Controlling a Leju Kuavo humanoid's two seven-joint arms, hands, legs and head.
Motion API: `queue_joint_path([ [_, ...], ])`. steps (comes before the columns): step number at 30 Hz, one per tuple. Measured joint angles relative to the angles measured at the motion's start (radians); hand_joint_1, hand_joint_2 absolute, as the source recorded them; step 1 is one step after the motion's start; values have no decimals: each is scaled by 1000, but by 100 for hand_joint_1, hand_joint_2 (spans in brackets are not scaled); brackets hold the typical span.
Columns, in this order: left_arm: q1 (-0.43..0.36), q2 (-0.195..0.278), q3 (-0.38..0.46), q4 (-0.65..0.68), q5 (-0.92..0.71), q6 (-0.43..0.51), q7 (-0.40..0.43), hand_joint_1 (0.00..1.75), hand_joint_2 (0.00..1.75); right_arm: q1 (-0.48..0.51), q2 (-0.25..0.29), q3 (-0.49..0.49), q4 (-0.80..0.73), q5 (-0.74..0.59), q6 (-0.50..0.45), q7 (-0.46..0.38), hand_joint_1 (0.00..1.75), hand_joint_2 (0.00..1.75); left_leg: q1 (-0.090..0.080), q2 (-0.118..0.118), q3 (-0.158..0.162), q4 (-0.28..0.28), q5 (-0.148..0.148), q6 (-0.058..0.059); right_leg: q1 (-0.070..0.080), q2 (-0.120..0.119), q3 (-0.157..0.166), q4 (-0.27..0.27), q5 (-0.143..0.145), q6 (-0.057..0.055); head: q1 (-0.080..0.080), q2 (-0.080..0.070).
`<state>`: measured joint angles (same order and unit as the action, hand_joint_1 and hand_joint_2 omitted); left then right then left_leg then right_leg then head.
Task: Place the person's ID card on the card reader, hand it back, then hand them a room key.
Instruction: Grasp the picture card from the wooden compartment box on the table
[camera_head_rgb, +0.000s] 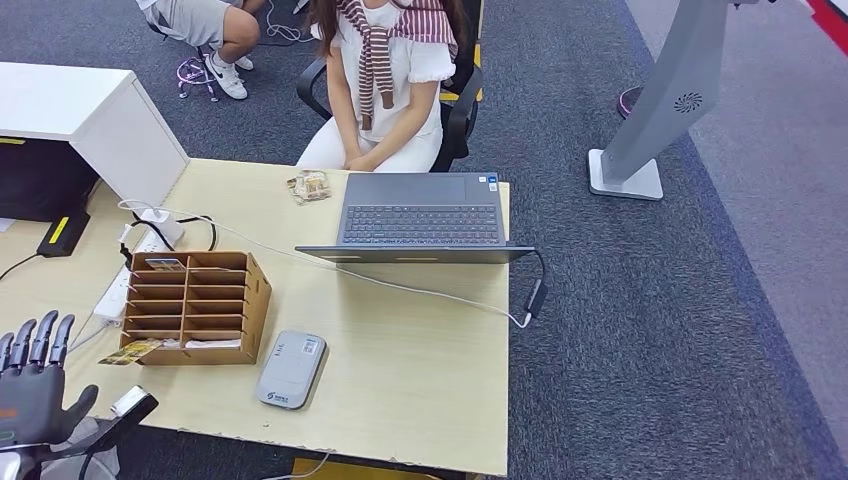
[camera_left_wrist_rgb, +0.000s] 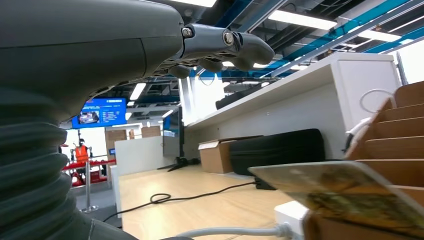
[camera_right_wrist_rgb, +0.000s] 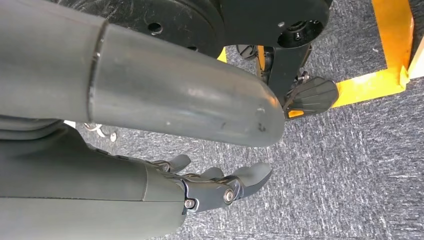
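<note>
Pale wooden tabotop... corrected: pale wooden tabletop (camera_head_rgb: 420, 360) carries the grey rounded card reader (camera_head_rgb: 291, 369), nothing on it. Just beside stands the brown cardboard slotted organiser (camera_head_rgb: 197, 305), a patterned card (camera_head_rgb: 131, 351) poking from its lowest slot. Left robot hand (camera_head_rgb: 32, 385) hovers open, empty, at the near edge; right robot hand (camera_right_wrist_rgb: 220, 185) hangs empty, fingers loosely apart. Judged: every step remains.

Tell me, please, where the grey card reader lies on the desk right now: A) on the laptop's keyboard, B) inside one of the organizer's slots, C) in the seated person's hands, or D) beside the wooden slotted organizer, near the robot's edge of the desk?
D: in the head view the card reader lies flat on the desk just beside the wooden organizer, apart from the laptop.
</note>
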<state>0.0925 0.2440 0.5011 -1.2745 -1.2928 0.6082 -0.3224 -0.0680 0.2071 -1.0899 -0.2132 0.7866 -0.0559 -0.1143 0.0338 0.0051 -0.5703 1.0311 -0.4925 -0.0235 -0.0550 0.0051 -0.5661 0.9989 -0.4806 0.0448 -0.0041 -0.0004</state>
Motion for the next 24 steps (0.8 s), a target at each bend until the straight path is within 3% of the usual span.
queue_joint_path([
  [24,-25,12,-146,-6,18,-14,69,0,175,0,0,0,0,-1,21,-29,0,0,0,0,0,0,0,0,0,0,0,0,0,0,0,0],
])
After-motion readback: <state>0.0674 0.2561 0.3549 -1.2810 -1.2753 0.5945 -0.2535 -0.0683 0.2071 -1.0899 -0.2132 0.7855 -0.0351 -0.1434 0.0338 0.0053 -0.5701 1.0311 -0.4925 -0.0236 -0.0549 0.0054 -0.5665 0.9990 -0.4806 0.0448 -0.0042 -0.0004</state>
